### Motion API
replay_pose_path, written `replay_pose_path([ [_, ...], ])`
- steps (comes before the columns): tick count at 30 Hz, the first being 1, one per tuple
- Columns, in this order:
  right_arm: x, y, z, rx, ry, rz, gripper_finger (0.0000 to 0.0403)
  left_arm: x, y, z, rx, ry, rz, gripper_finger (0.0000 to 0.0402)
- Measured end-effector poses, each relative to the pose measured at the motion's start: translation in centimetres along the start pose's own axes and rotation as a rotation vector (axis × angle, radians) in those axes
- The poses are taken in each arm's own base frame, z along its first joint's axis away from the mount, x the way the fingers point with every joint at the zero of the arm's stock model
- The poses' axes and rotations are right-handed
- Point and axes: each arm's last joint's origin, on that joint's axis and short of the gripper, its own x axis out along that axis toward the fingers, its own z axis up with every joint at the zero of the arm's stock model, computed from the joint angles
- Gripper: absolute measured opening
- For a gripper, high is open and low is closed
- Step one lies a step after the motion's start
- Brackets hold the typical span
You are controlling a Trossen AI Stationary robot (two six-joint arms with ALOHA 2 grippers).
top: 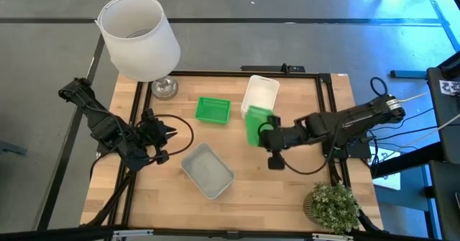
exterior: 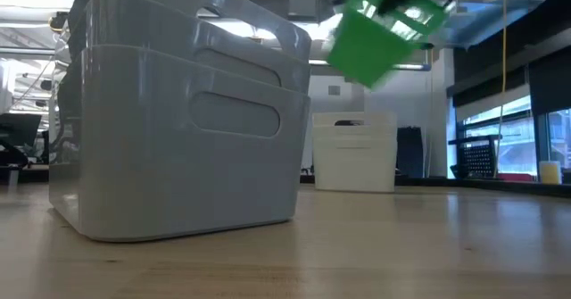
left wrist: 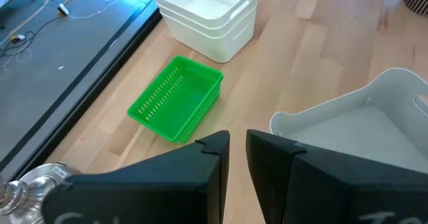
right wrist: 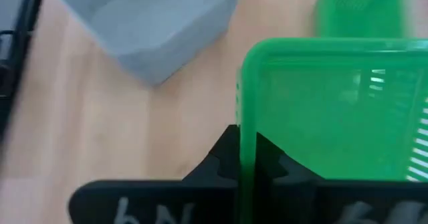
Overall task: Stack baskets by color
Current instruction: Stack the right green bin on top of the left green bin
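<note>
The right pincer (top: 267, 130) is clamped on the rim of a green basket (top: 254, 125), holding it tilted in the air above the counter (top: 287, 191), just in front of the stacked white baskets (top: 260, 93) at the far edge. Another green basket (top: 213, 110) lies flat on the counter left of the white stack. The nested grey baskets (top: 207, 170) sit toward the near edge. The left pincer (top: 164, 132) waits by the left edge, fingers a little apart, holding nothing.
</note>
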Motion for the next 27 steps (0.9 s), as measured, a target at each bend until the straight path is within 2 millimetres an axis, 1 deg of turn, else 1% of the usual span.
replay_pose_path([
  [3, -0.2, -1.0, 1.6, -0.198, -0.078, -0.055, 0.0001, 0.0, 0.0, 0.0, 0.0, 0.0, 0.0, 0.0043],
  [6, 0.5, -2.1, 3.0, -0.407, -0.119, -0.114, 0.0001, 0.0, 0.0, 0.0, -0.001, 0.0, 0.0, 0.0043],
  [9, 2.1, -3.2, 4.1, -0.603, -0.147, -0.161, 0.0, 0.0, 0.0, 0.0, -0.002, -0.001, 0.0, 0.0043],
  [12, 4.2, -4.4, 5.1, -0.829, -0.176, -0.201, 0.0, 0.0, 0.0, 0.0, -0.012, -0.001, 0.0, 0.0043],
  [14, 5.6, -5.2, 5.9, -0.942, -0.225, -0.23, 0.0, 0.0, 0.0, 0.0, -0.025, -0.006, 0.004, 0.0043],
  [16, 6.9, -6.1, 6.5, -1.016, -0.271, -0.246, 0.0, 0.0, 0.0, 0.1, -0.033, -0.018, 0.013, 0.0043],
  [19, 9.0, -7.6, 6.9, -1.051, -0.306, -0.251, 0.0, -0.1, 0.2, 0.2, -0.06, -0.046, 0.031, 0.0043],
  [23, 11.5, -9.6, 6.4, -1.078, -0.276, -0.223, 0.0, -0.3, 0.5, 0.4, -0.081, -0.072, 0.035, 0.0043],
  [27, 13.8, -11.0, 5.6, -1.145, -0.235, -0.176, 0.0, -0.5, 0.8, 0.5, -0.103, -0.087, 0.029, 0.0043],
])
